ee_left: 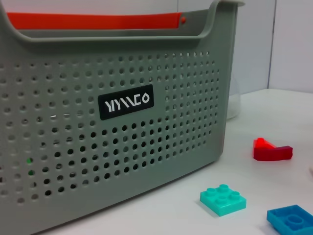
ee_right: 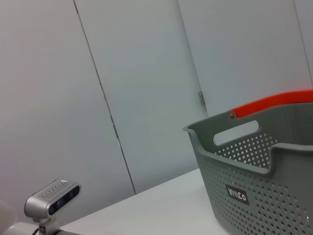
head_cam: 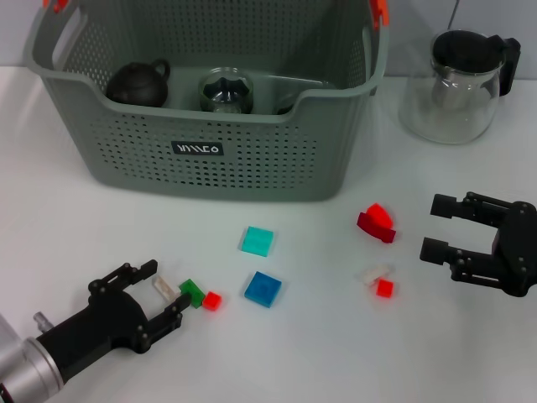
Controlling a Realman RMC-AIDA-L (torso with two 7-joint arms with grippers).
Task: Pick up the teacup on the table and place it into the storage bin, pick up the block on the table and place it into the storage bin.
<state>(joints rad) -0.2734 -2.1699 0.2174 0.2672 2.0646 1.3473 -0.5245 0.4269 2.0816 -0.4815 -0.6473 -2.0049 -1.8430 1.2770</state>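
Note:
The grey-green storage bin stands at the back centre of the table and also shows in the left wrist view and the right wrist view. Inside it sit a glass teacup and a dark teapot. My left gripper is low at the front left. It is open, with a small cream block lying between its fingertips. A green block and a small red block lie just beyond it. My right gripper is open and empty at the right, beside red blocks.
A teal block and a blue block lie in front of the bin. Both also show in the left wrist view. A clear block and a small red one lie near my right gripper. A glass teapot stands at the back right.

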